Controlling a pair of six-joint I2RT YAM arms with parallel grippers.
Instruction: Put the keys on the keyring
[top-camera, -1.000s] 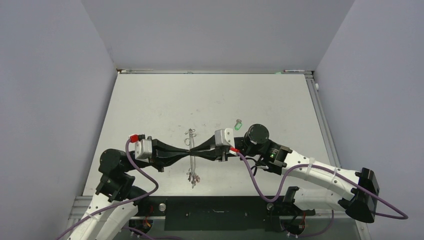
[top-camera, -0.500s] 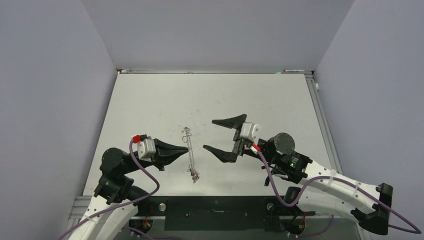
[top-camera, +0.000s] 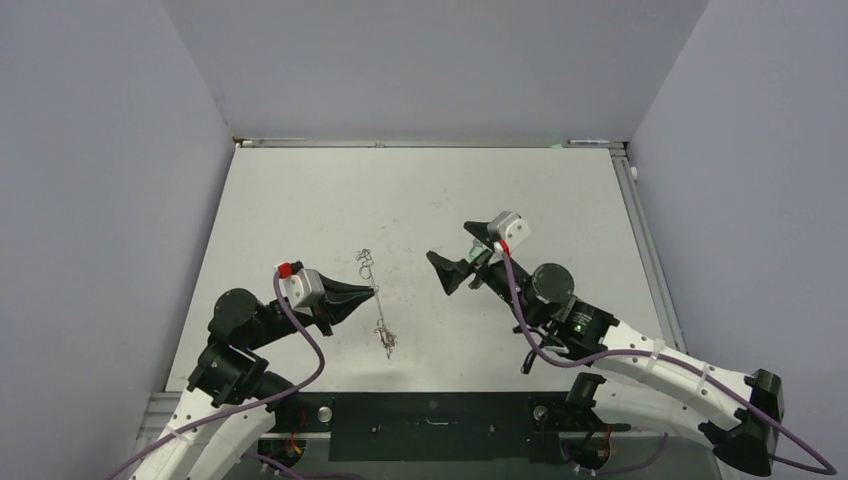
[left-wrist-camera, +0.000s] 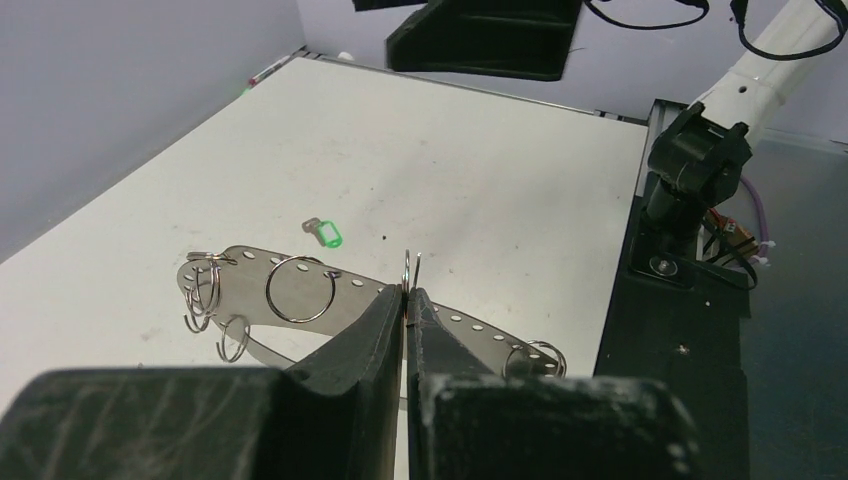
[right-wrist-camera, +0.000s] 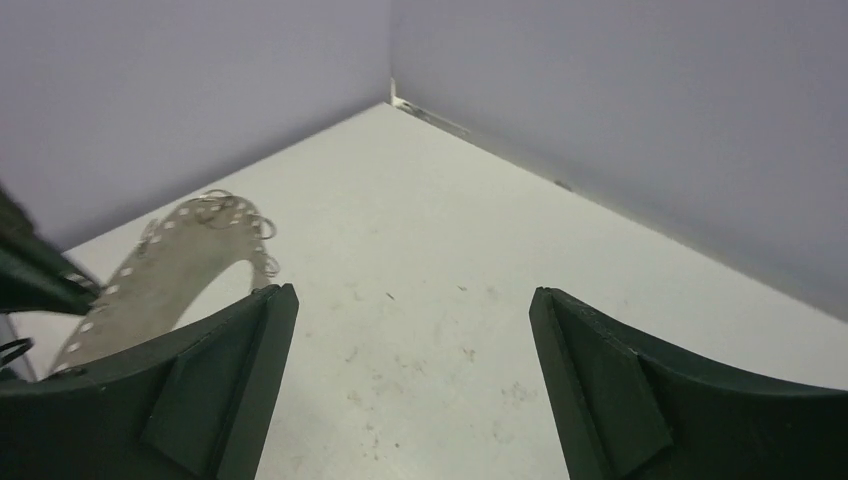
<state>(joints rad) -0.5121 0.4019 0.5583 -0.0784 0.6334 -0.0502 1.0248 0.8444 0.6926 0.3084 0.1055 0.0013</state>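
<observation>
Our left gripper (left-wrist-camera: 408, 295) is clenched tight on the keyring (left-wrist-camera: 250, 275), pinching it at the near edge and holding it up on its side, roughly mid-table (left-wrist-camera: 480, 180). It is a flat band punched with holes, with small rings (left-wrist-camera: 268, 291) strung along it. Over on the other side, our right gripper (right-wrist-camera: 412, 290) hangs with its jaws flung wide and nothing between them.

The only key we can spot is the green key (left-wrist-camera: 326, 233), lying flat on the table beyond the keyring. From above it sits right under the right gripper, mostly hidden. We can't find the red or blue ones in any view.

Here is where it could go sour. That key is tiny and lies flat, so we reckon wide fingers coming down could shove it away or clip only the plastic head, leaving it crooked. The left grip is a thin pinch on a long band, so any nudge from the right arm could make the keyring swivel or slip. And a small ring is a very fine target for a key hole.
</observation>
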